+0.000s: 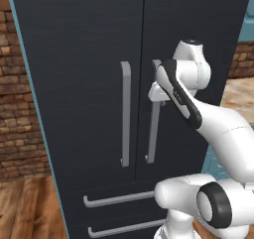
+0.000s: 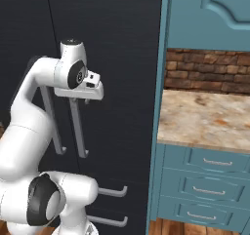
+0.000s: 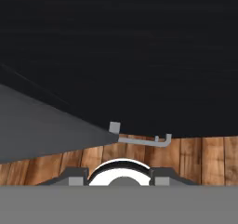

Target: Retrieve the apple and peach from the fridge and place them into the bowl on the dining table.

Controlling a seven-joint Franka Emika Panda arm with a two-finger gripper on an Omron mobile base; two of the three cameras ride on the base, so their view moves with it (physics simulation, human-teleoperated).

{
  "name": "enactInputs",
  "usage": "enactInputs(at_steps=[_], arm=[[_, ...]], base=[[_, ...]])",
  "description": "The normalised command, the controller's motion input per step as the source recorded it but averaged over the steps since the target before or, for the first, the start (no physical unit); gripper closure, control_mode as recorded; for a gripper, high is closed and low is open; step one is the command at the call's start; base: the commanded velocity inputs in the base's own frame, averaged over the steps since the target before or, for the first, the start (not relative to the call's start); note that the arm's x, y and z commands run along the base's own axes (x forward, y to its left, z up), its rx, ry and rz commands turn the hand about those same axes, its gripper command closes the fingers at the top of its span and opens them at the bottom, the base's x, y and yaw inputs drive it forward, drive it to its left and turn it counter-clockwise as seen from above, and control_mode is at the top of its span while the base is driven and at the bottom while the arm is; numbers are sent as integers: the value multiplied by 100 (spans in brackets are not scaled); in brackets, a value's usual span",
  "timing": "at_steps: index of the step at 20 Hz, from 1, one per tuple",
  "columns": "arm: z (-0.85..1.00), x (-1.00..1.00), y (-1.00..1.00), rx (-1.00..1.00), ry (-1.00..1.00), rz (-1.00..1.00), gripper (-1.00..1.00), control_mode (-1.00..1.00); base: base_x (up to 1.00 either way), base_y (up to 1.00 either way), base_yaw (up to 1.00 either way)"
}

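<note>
Evidently I'm on the first step, opening the fridge point(image 1: 89, 84), both doors shut, fruit presumably inside. My hand point(image 1: 158, 100) sits at the right door's handle point(image 1: 153, 134), seemingly around it; I cannot tell whether it pinches the bar. Next: pull outward.

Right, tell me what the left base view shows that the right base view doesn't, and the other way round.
Left base view alone: a brick wall and wooden floor to the fridge's left. Right base view shows more of: teal cabinets with drawers and a marbled counter to the fridge's right. Both share the dark fridge, doors closed, its grey bar handles, the lower drawer handles, and the white arm with its tool at the right door's handle.
</note>
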Motion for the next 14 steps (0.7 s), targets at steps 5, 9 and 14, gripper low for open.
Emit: enactInputs(at_steps=[5,9,14], arm=[[-4,-61,0,0,-12,0,-100,-100],[-5,-90,-16,1,-28,0,-100,-100],[-5,-47,-6,0,-20,-3,-100,-100]], base=[[0,0,0],[0,0,0],[0,0,0]])
